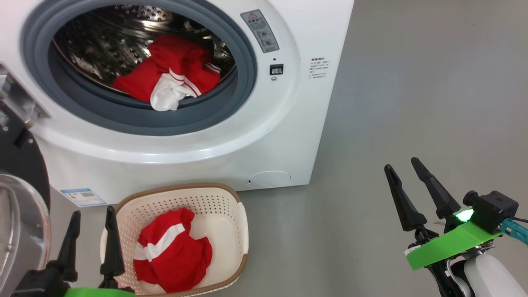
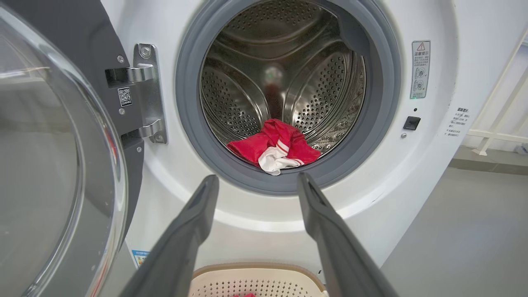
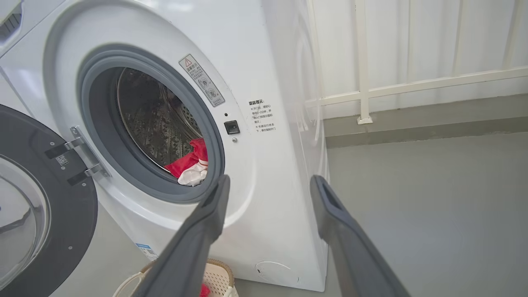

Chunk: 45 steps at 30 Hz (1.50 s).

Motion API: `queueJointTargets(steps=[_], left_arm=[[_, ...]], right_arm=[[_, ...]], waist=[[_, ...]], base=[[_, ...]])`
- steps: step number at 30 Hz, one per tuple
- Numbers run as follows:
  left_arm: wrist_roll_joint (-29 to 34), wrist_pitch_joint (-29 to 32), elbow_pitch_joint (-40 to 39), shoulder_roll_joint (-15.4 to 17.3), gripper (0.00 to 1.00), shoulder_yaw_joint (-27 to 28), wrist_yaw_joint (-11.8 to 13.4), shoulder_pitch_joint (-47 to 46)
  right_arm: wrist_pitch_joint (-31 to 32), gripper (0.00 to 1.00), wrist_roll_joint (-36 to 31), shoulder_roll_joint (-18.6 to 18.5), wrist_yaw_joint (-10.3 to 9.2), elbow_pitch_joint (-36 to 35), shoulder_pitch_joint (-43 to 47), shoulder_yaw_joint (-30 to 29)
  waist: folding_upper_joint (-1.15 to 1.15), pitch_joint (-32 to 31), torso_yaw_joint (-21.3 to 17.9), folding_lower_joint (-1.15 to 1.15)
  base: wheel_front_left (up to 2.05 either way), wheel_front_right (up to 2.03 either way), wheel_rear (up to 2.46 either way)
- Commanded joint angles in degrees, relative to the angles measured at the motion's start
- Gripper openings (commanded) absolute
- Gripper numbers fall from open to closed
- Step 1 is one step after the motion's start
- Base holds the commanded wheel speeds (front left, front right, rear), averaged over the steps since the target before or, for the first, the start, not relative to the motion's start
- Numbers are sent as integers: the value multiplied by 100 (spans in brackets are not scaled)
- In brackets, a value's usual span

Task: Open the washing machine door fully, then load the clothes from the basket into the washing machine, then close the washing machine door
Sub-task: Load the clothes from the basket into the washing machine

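The washing machine (image 1: 272, 136) stands with its door (image 1: 18, 198) swung wide to the left; the door's glass bowl (image 2: 49, 165) fills the left of the left wrist view. One of the red clothes (image 1: 173, 72) lies at the drum's front lip, white trim hanging over the grey gasket (image 2: 284, 146) (image 3: 192, 165). A second red garment (image 1: 171, 253) lies in the cream basket (image 1: 237, 206) on the floor before the machine. My left gripper (image 1: 93, 216) is open and empty, just left of the basket. My right gripper (image 1: 404, 167) is open and empty over the floor, to the machine's right.
Grey floor (image 1: 412, 103) stretches right of the machine. A white railing (image 3: 363, 90) runs along the wall behind. The open door's hinge (image 2: 144, 95) juts out at the left of the drum opening.
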Motion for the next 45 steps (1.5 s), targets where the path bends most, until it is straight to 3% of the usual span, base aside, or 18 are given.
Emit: queueJointTargets(steps=[1, 45], left_arm=[[-56, -29, -165, 52, 100, 209, -44, -16], [16, -29, -160, 11, 100, 10, -92, 29]], right_arm=[[-27, 100, 50, -86, 9, -123, 47, 105], [-27, 100, 49, -222, 9, -75, 48, 173]], waist=[[0, -65, 58, 0], [0, -8, 122, 0]], base=[[0, 0, 0], [0, 0, 0]])
